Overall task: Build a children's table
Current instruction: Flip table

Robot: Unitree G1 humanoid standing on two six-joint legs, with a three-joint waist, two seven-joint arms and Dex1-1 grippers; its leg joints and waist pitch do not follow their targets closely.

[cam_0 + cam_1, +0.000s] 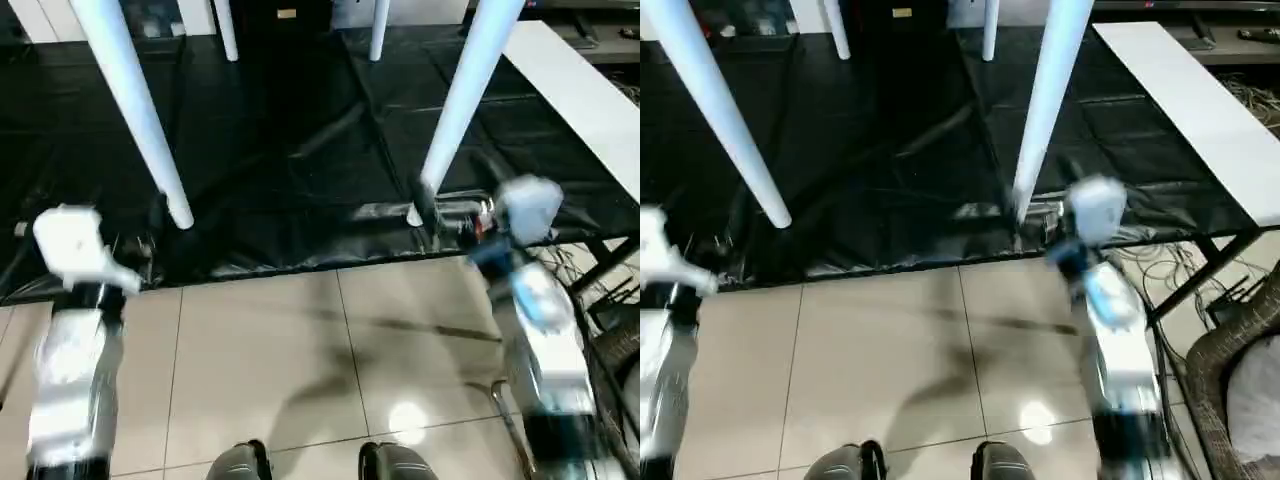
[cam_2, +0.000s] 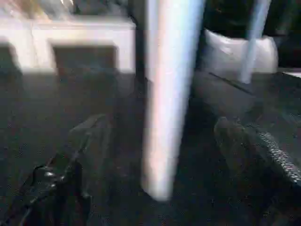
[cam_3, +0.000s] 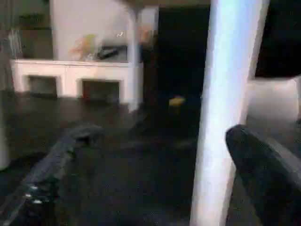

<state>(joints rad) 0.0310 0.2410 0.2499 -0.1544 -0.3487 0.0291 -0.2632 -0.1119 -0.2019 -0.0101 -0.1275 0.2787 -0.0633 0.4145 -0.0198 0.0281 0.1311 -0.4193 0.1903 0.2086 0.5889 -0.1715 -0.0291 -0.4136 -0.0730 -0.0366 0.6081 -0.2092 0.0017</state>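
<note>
The children's white plastic table stands upright on its four long tapered round legs on a black plastic sheet [image 1: 300, 170] that covers the upper half of the head view. The two front legs come down from the top edge: the left front leg [image 1: 135, 110] slants from the upper left to a foot at left of centre, and the right front leg [image 1: 460, 100] slants from the upper right to a foot right of centre. The two rear legs, rear left [image 1: 226, 30] and rear right [image 1: 379, 28], show as short white stubs at the top centre. The tabletop itself lies above the frame, so I cannot describe it.

My left pincer [image 2: 164, 169] stands wide, its two black fingers [image 2: 89, 141] spread short of the left front leg; the leg stands beyond their tips, touching neither. My left forearm [image 1: 70, 330] fills the lower left of the head view.

My right pincer [image 3: 155, 179] is also wide open, with the right front leg beyond its fingertips [image 3: 263, 174], closer to one finger, and I cannot tell whether it touches. My right forearm [image 1: 540, 340] runs up the lower right.

Beige floor tiles [image 1: 300, 350] fill the lower half. A flat white board [image 1: 590, 90] lies at the upper right.
</note>
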